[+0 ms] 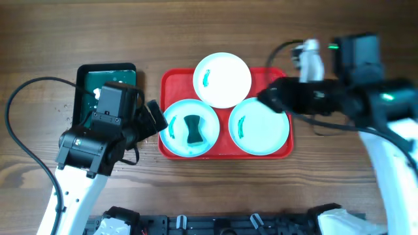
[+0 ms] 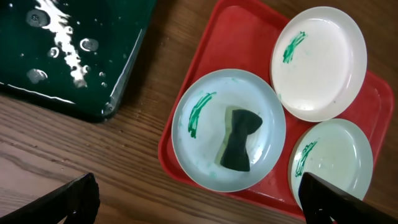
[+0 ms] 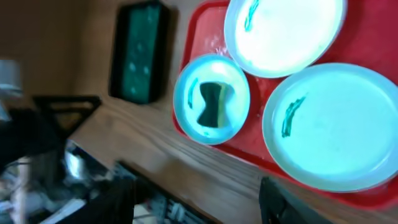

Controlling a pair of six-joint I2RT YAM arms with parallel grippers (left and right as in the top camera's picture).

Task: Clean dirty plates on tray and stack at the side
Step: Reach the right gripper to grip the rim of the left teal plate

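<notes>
Left pincer spread open at the red tray edge, sponge lying on the nearest plate

Its jaws stand wide and hold nothing, just beside the left turquoise plate, where a dark green sponge lies next to a green smear. That plate, the white plate and the right turquoise plate all sit on the tray, each one marked. The right pincer, seemingly open too, hovers over the tray's right side. Wiping looks barely begun. Next, likely — grip the sponge at its narrow waist and drag it across the smear. Nothing is stacked on the counter yet.
</notes>
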